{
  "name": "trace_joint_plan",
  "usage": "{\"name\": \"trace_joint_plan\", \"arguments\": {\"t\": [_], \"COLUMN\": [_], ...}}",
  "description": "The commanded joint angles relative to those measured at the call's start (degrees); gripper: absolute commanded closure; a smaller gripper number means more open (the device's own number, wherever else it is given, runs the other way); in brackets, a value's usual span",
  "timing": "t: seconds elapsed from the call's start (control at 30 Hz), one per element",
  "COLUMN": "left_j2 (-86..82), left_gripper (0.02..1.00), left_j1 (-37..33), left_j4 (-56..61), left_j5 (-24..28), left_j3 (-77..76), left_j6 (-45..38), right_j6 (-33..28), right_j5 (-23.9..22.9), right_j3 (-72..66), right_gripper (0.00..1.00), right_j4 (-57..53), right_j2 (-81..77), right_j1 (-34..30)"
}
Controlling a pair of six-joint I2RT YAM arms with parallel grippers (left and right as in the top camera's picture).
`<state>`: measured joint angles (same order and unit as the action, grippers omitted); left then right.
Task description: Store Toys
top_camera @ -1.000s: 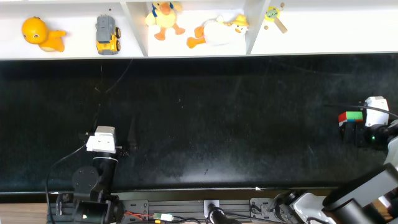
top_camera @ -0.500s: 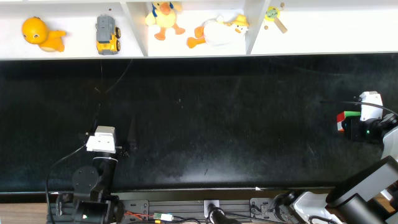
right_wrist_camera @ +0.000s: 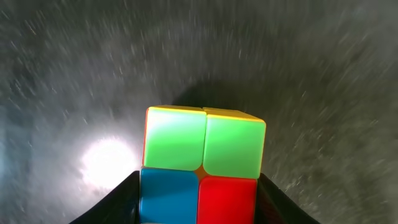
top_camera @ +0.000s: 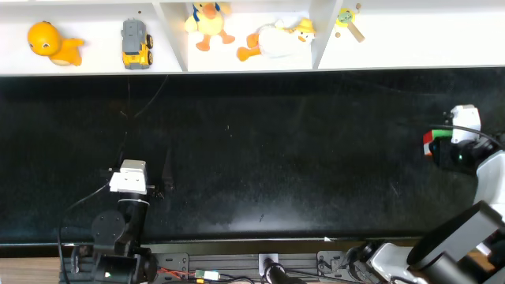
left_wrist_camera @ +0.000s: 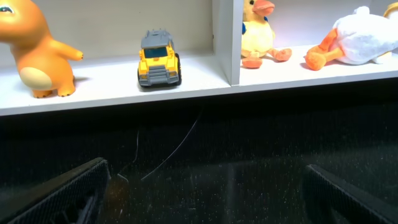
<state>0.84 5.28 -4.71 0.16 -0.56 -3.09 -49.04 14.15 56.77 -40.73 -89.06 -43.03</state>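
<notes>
A small puzzle cube (right_wrist_camera: 202,162) with green, blue and red faces sits between my right gripper's (right_wrist_camera: 199,208) fingers, which are shut on it above the black table. From above, the cube (top_camera: 428,143) and right gripper (top_camera: 443,148) are at the far right of the table. My left gripper (left_wrist_camera: 205,193) is open and holds nothing; it is well above the table, facing the shelf. The left arm (top_camera: 129,180) stands at the lower left.
A white shelf (top_camera: 252,69) runs along the back. Its compartments hold an orange figure (top_camera: 54,43), a yellow truck (top_camera: 136,43), a yellow plush duck (top_camera: 209,24), a white plush duck (top_camera: 276,39) and a small green toy (top_camera: 348,20). The black table (top_camera: 276,150) lies between.
My right gripper has moved up the top view toward the shelf and a little left, carrying the cube. The left arm has stayed still.
</notes>
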Motion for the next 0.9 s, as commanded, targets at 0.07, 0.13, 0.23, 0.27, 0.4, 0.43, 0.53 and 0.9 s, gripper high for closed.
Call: {"name": "trace_joint_plan", "arguments": {"t": [0.07, 0.13, 0.23, 0.27, 0.4, 0.43, 0.53, 0.9], "left_j2": [-0.7, -0.7, -0.7, -0.7, -0.7, -0.7, -0.7, -0.7], "left_gripper": [0.02, 0.02, 0.023, 0.02, 0.02, 0.02, 0.023, 0.02], "left_j1": [0.3, 0.3, 0.3, 0.3, 0.3, 0.3, 0.3, 0.3], "left_j4": [-0.2, -0.2, -0.2, -0.2, -0.2, -0.2, -0.2, -0.2], "left_j5": [-0.3, -0.3, -0.3, -0.3, -0.3, -0.3, -0.3, -0.3], "left_j3": [0.1, 0.1, 0.1, 0.1, 0.1, 0.1, 0.1, 0.1], "left_j6": [0.0, 0.0, 0.0, 0.0, 0.0, 0.0, 0.0, 0.0], "right_j6": [3.7, 4.3, 4.8, 5.1, 7.1, 7.5, 10.3, 15.9], "right_j5": [0.9, 1.1, 2.5, 2.9, 2.9, 3.0, 3.0, 3.0], "right_j3": [5.3, 7.3, 9.3, 9.8, 12.4, 13.5, 17.3, 30.6], "right_gripper": [0.614, 0.614, 0.612, 0.606, 0.581, 0.579, 0.588, 0.586], "right_j4": [0.8, 1.1, 3.7, 5.1, 8.8, 8.9, 8.4, 5.1], "right_j2": [4.7, 4.6, 4.2, 3.9, 1.7, 0.8, -2.5, -14.8], "right_j1": [2.5, 3.3, 4.4, 4.8, 6.7, 7.4, 9.4, 16.1]}}
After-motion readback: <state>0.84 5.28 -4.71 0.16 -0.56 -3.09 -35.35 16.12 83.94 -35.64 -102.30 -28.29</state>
